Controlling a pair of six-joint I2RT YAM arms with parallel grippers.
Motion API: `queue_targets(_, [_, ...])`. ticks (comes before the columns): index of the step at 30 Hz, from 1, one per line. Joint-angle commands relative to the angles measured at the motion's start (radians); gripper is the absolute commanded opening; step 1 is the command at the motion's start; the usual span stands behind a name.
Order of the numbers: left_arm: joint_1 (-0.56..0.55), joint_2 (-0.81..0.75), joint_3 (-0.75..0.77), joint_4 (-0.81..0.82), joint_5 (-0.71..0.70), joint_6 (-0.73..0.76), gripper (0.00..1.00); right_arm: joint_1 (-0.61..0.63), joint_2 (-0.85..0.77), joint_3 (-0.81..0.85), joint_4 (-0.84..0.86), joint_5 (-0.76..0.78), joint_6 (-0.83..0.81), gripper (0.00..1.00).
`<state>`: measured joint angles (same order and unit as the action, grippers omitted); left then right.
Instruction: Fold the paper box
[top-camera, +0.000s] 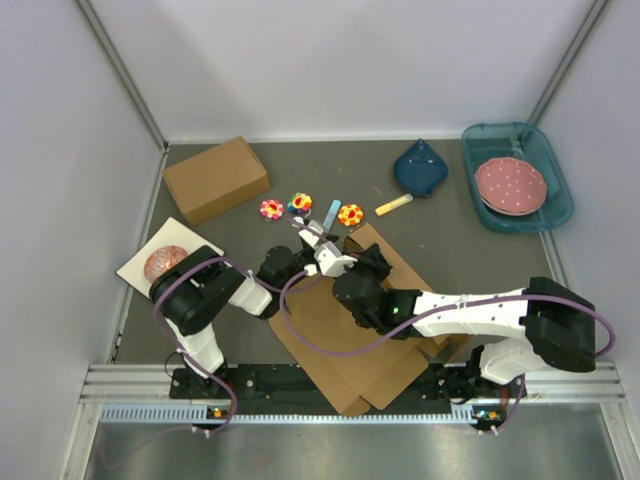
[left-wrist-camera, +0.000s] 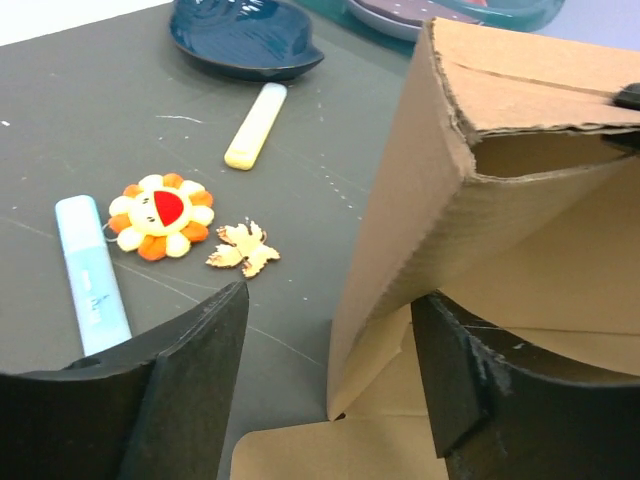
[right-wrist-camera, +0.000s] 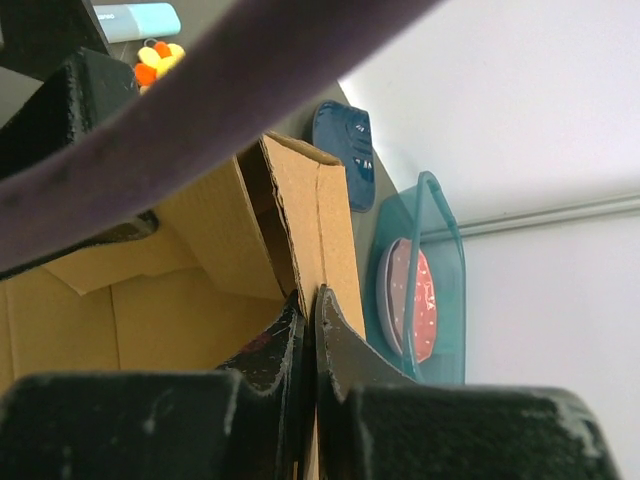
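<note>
The paper box (top-camera: 345, 352) is a brown cardboard die-cut sheet lying at the table's near middle, with its far flap raised upright. My right gripper (top-camera: 364, 264) is shut on the top edge of that raised flap; in the right wrist view (right-wrist-camera: 311, 300) both fingers pinch the cardboard wall (right-wrist-camera: 330, 230). My left gripper (top-camera: 322, 254) is open and straddles the raised flap's left corner (left-wrist-camera: 420, 230). In the left wrist view (left-wrist-camera: 330, 300) one finger (left-wrist-camera: 190, 370) is outside the flap and the other (left-wrist-camera: 455, 370) inside, neither clearly touching it.
A deeper ready-made brown box (top-camera: 216, 178) stands at the back left. Flower toys (top-camera: 298, 204), a light blue marker (left-wrist-camera: 92, 275) and a yellow marker (left-wrist-camera: 255, 124) lie behind the sheet. A dark blue dish (top-camera: 421, 168) and a teal tray (top-camera: 545, 205) holding a pink plate are at the back right.
</note>
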<state>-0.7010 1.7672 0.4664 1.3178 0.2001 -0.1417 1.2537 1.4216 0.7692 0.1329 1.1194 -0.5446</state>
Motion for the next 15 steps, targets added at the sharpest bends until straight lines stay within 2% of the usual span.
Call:
queue_targets(1, [0.017, -0.048, 0.009, 0.353, -0.119, 0.031, 0.74, 0.024, 0.083, -0.051, -0.153, -0.294, 0.167, 0.00])
queue_targets(7, [0.017, -0.120, -0.014, 0.353, -0.071, 0.036, 0.82, 0.024, 0.083, -0.054, -0.151, -0.293, 0.166, 0.00])
queue_targets(15, [0.018, -0.166, 0.003, 0.351, -0.018, -0.035, 0.83, 0.026, 0.056, -0.061, -0.157, -0.285, 0.163, 0.00])
